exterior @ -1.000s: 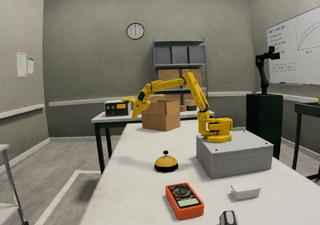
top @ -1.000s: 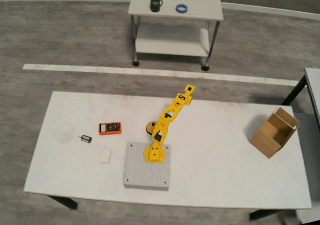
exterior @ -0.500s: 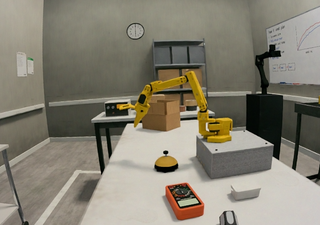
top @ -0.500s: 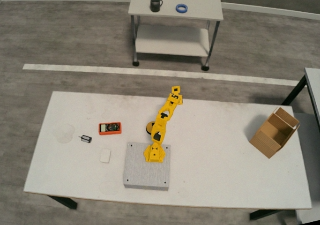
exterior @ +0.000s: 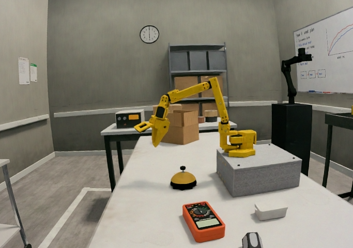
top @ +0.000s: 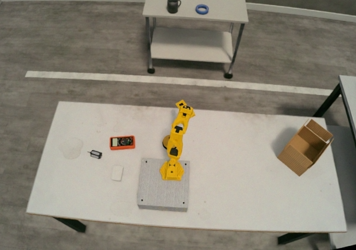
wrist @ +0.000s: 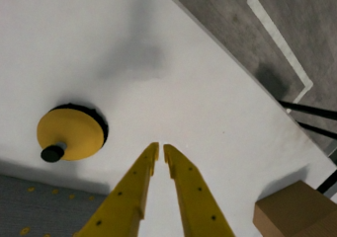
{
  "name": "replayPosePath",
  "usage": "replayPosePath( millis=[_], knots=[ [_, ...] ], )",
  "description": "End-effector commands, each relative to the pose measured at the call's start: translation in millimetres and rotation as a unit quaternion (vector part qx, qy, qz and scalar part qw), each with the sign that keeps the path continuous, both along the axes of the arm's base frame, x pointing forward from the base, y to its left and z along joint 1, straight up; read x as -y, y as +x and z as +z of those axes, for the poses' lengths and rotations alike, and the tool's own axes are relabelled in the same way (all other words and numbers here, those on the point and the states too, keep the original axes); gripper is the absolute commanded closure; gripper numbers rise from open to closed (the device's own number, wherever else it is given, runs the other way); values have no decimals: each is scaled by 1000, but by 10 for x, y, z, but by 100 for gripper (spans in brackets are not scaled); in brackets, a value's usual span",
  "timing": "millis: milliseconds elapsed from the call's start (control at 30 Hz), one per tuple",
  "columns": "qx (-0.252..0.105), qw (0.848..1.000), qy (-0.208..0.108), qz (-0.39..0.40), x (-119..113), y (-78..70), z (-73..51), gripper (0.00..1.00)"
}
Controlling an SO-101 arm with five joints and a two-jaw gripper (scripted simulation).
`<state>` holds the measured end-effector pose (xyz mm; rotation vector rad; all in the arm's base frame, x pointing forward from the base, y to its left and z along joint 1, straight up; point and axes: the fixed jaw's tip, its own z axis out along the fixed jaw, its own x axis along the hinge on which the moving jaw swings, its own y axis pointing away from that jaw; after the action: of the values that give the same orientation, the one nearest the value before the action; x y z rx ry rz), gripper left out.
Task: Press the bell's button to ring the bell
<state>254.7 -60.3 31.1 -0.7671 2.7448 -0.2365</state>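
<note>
The bell (exterior: pixel 183 179) has a yellow dome on a black base with a small black button (exterior: pixel 182 168) on top. It stands upright on the white table next to the grey block. In the overhead view only its edge (top: pixel 164 141) shows from behind the arm. In the wrist view the bell (wrist: pixel 70 133) lies to the left of the fingers. My gripper (exterior: pixel 155 143) is shut and empty, pointing down, well above the table and beyond the bell. Its fingertips hang over bare table top.
The grey block (exterior: pixel 258 169) carries the arm's base. An orange multimeter (exterior: pixel 203 220), a white box (exterior: pixel 270 210) and a small grey-black part (top: pixel 95 154) lie near the bell's side of the table. A cardboard box (top: pixel 305 146) stands at the far end.
</note>
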Motion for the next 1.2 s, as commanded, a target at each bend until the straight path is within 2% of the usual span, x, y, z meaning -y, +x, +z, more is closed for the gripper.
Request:
replayPosePath(
  millis=[0,233,333,800,867,1167],
  knots=[
    [-18,997,-10,72,-151,-88,-3,100],
    [-55,982,-24,182,-333,-241,-57,100],
    [-60,978,-26,196,-356,-263,-64,100],
    [-112,922,-41,369,-594,-544,-135,100],
    [-112,922,-41,369,-594,-544,-135,100],
    [-133,885,-46,444,-680,-679,-161,100]
  ],
)
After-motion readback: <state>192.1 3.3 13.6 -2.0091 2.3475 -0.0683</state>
